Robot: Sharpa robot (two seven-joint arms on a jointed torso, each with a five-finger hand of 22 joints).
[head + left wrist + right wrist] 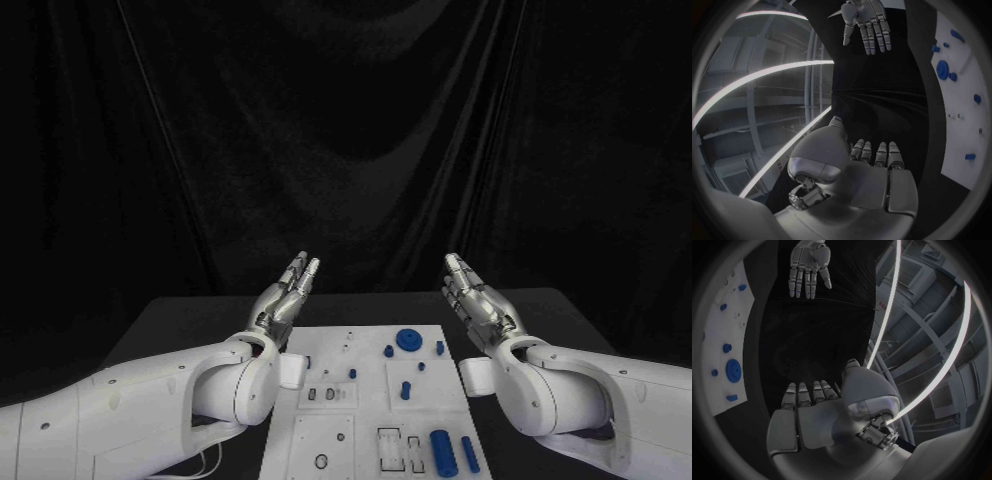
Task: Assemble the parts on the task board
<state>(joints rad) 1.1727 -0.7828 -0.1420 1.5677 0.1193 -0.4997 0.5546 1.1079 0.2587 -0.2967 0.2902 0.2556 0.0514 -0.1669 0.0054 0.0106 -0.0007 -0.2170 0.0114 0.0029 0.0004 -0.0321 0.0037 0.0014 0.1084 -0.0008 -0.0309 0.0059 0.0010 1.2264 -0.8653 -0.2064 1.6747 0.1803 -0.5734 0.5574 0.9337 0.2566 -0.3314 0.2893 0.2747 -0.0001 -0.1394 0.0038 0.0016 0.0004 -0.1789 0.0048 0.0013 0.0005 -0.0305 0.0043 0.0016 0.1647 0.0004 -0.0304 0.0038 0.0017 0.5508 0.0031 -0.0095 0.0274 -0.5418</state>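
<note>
Fingers of both hands are straight and apart, holding nothing: in the head view the left hand and right hand are raised, the task board lying below and between their fingertips with blue parts on it. From the left wrist, the board sits off beside the fingers. From the right wrist likewise. A blind descent risks knocking loose parts, I judge.
</note>
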